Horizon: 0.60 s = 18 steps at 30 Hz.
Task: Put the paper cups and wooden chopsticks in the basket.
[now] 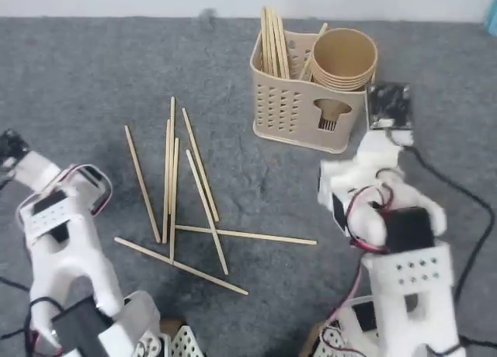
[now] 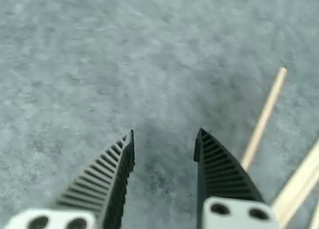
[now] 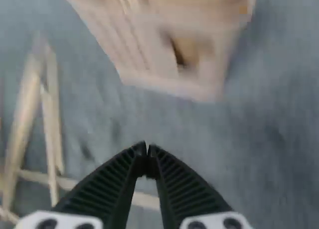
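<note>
Toward the worktop's (image 1: 93, 70) left edge, the left gripper (image 2: 166, 134) stood released; the right gripper (image 3: 146, 148) was clenched, empty. Loose chopsticks (image 1: 245, 233) lay mid-worktop. The far-edge basket (image 1: 291, 109) held the paper cups (image 1: 344, 58). Judged next: grasping one chopstick.

Stacked paper cups (image 1: 344, 58) in basket (image 1: 289, 109) beside upright chopsticks (image 1: 273, 43), loose chopsticks (image 1: 169, 171) on table (image 1: 93, 77) left of basket
</note>
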Tool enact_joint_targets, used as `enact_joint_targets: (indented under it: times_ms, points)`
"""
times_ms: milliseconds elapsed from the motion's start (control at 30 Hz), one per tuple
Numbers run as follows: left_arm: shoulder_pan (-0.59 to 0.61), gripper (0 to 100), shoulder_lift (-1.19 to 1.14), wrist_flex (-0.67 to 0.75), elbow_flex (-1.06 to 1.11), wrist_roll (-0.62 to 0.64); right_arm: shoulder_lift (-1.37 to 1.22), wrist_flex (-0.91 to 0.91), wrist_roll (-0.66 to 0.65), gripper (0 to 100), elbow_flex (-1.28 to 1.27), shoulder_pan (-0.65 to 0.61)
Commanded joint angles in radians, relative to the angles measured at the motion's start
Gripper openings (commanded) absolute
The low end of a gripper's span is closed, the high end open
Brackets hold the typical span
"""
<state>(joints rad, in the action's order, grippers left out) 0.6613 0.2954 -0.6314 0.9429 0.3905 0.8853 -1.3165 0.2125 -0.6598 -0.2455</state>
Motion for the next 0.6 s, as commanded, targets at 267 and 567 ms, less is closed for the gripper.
enact_joint_targets:
  times_ms: [267,567]
  points:
    - [-0.132,19,-0.012,-0.379,-0.371,-0.009,0.054,0.392,-0.097,0.7,-0.594,0.079]
    - [-0.213,19,-0.327,-0.419,-0.618,-0.003,0.054,0.533,-0.098,0.7,-0.704,0.079]
